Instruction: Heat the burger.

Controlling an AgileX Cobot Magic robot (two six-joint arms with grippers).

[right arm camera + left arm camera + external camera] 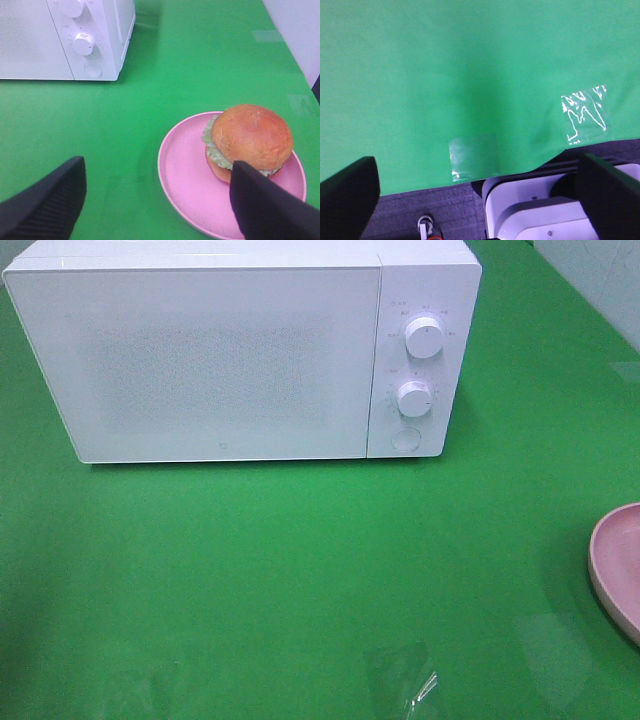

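The burger (247,140), golden-brown bun with green lettuce, sits on a pink plate (185,175) in the right wrist view. In the exterior high view only the plate's edge (618,565) shows at the right border; the burger is out of that view. The white microwave (240,350) stands at the back with its door shut; it also shows in the right wrist view (65,37). My right gripper (157,200) is open, above the plate's near side, short of the burger. My left gripper (480,195) is open and empty over the table's front edge. Neither gripper shows in the exterior high view.
A green cloth (300,560) covers the table. Clear tape patches (405,680) lie near its front edge, also in the left wrist view (472,157). The microwave has two knobs (425,337) and a round button (405,438). A pale wall (600,275) stands at the back right.
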